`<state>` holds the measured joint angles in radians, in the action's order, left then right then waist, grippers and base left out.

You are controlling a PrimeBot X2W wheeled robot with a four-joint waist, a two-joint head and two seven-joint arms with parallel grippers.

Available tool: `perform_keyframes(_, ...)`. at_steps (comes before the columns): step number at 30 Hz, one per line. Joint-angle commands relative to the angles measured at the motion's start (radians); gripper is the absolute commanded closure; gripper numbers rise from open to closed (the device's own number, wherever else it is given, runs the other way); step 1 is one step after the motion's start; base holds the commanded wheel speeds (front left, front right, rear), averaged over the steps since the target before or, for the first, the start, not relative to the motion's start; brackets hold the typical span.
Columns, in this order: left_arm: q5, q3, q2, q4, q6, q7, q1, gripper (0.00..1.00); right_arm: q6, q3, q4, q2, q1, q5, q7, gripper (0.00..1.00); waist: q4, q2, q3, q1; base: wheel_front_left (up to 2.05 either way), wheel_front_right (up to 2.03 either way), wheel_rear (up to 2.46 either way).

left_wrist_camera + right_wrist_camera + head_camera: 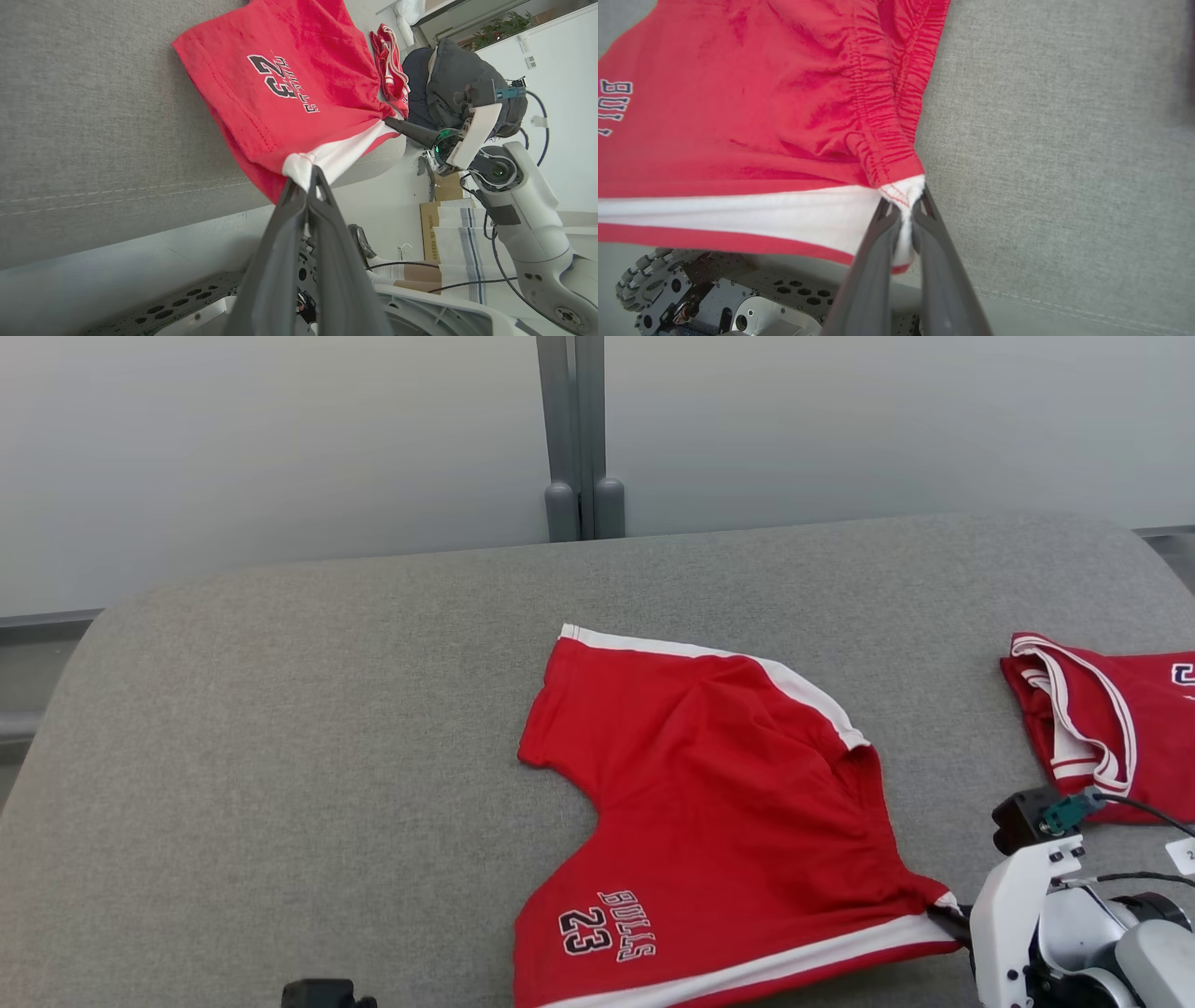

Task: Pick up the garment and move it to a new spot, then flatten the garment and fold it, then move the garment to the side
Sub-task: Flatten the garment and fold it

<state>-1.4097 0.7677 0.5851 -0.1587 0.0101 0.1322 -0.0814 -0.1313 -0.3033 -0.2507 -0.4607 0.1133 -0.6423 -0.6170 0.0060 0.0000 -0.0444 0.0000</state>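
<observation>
Left gripper (309, 175) is pinched tight on the end of the white stripe (336, 156), at the hem corner of the shorts (728, 803). The right gripper (903, 212) is clamped the same way on the other end, right where the gathered waistband (887, 116) meets that stripe. So both arms have one long side of the shorts, and the stripe runs nearly straight between them with a slight sag.

Out from there, the shorts lie on the grey cushion (327, 756), right of centre in the head view. The held side hangs just past the cushion's near edge. The far leg is spread away from the robot, with a soft ridge of cloth rumpled beside the waistband.

This looks like the flattening step. To do it well, draw the two grippers apart evenly until the stripe is taut, not strained. Keep them level and low, then drag towards the robot so the cushion's nap pulls that ridge out. Watch the small pinches, since a jerk could slip a corner free. Also steer clear of the other red garment (1092, 728) lying near on the right.
</observation>
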Motion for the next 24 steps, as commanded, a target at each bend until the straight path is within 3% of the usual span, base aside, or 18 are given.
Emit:
perform_keyframes(1, -0.001, -0.020, 0.015, -0.015, -0.007, -0.012, -0.001, 1.00, 0.001, 0.035, 0.035, 0.007, -0.031, 0.014, -0.023, 1.00, 0.006, 0.0000, -0.005, 0.0000, 0.00, 0.00, 0.00)
perform_keyframes(4, 0.027, -0.036, 0.011, -0.021, -0.004, -0.031, 0.039, 1.00, 0.001, 0.102, 0.124, 0.064, -0.074, 0.019, -0.047, 1.00, -0.004, 0.0000, 0.003, 0.0000, 0.00, 0.00, 0.00)
perform_keyframes(10, 0.098, -0.054, -0.071, 0.076, 0.021, -0.057, 0.202, 1.00, 0.000, 0.213, 0.217, 0.195, -0.060, 0.007, -0.029, 1.00, -0.028, 0.0000, 0.033, 0.0000, 0.00, 0.00, 0.00)
perform_keyframes(17, 0.208, -0.070, -0.182, 0.307, 0.045, -0.114, 0.438, 1.00, 0.000, 0.275, 0.184, 0.316, 0.056, 0.008, 0.031, 1.00, -0.062, 0.0000, 0.106, 0.0000, 0.00, 0.00, 0.00)
perform_keyframes(24, 0.266, -0.085, -0.274, 0.538, 0.074, -0.188, 0.618, 1.00, 0.000, 0.310, 0.098, 0.385, 0.181, -0.026, 0.152, 1.00, -0.099, 0.0000, 0.179, 0.0000, 0.00, 0.00, 0.00)
